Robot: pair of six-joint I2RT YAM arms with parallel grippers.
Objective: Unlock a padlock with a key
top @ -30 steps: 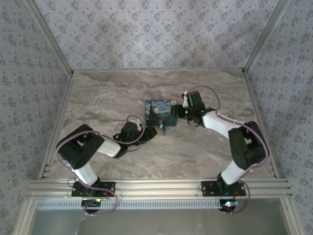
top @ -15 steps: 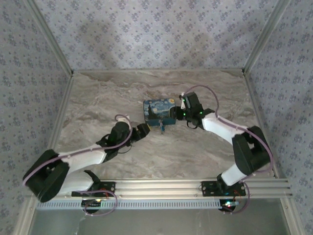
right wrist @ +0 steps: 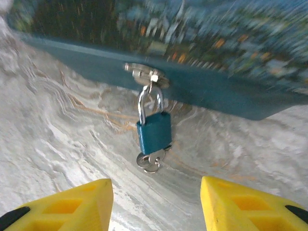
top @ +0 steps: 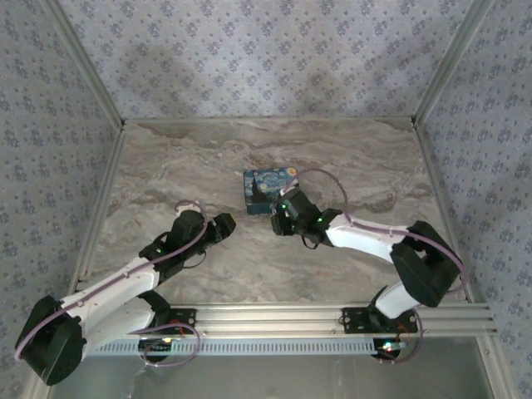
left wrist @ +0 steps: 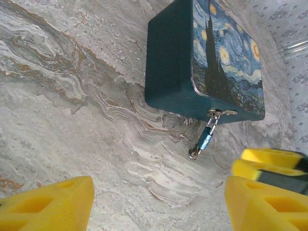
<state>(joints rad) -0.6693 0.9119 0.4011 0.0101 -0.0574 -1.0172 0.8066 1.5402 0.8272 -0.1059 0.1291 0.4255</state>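
small teal-blue metal padlock (right wrist: 154,131) hanging by its silver shackle from the metal hasp (right wrist: 144,72) on the front wall of the dark blue rectangular box painted with a starry night sky (left wrist: 207,57), lower end down at the grey marbled tabletop (right wrist: 57,120). small pale metal key (right wrist: 153,159) on a ring at the underside of the padlock, seemingly pushed into the keyhole.

judged from this: key in place, shackle seated in the body, so not yet unlocked. left to do: turning the key and pulling the shackle free.

right gripper (right wrist: 156,187) just short of the padlock, yellow fingers (right wrist: 67,204) spread to either side, grasping nothing. left gripper (left wrist: 159,192) farther back, well apart from the box, yellow fingers (left wrist: 53,204) wide and empty.

hard to make out: painted top of the box blurred in the right wrist view; depth of the key in the keyhole unclear; turned or not, cannot tell. in the top view, padlock too small to read beside the right gripper.
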